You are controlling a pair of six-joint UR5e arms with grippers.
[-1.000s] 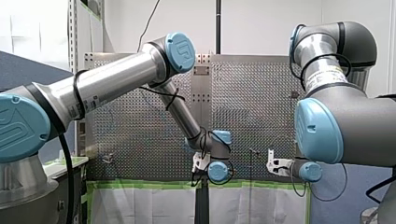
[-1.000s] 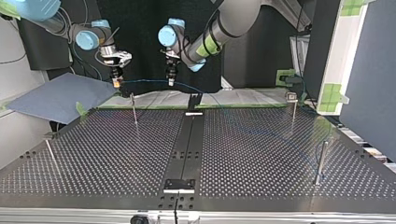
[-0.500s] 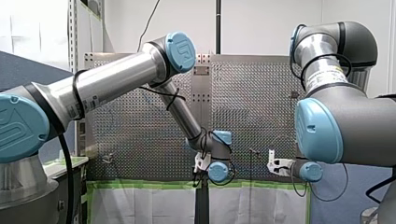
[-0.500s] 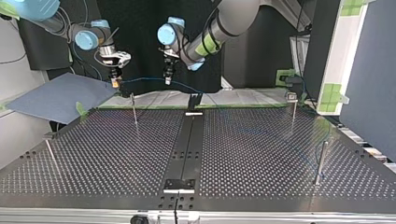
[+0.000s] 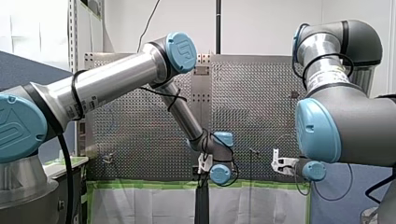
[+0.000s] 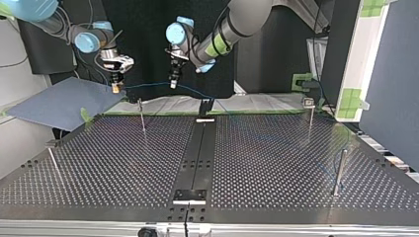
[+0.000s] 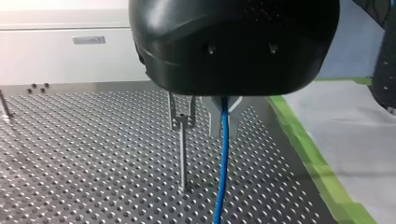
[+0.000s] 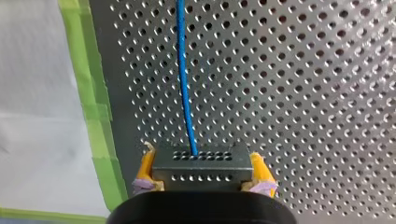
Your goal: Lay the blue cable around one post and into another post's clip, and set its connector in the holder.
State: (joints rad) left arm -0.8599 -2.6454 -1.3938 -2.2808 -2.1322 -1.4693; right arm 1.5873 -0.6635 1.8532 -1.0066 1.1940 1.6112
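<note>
My right claw (image 8: 201, 158) was closed on the dark grey, rectangular connector (image 8: 200, 168) studded with small holes. Its yellow pads (image 8: 146, 167) pressed against the block's two short sides. The thin blue cable (image 8: 184, 79) left the connector's face and ran straight ahead over the perforated steel table (image 8: 303, 93), beside a strip of green tape (image 8: 88, 93) along the table's edge.

My left claw (image 7: 224, 128), black-bodied with pale metal fingers, was all but shut. It pinched the blue cable between its fingertips, and the cable hung down from there toward the table. Just beside that claw stood a slim metal post with a forked clip on top (image 7: 181, 140), apart from the cable.

In the top view both claws hung above the table's far edge, my right claw (image 6: 116, 88) at the view's left and my left claw (image 6: 173, 82) nearer the middle. The cable (image 6: 146, 85) was stretched through the air between them. Past my left claw it sloped down toward the view's right.
</note>
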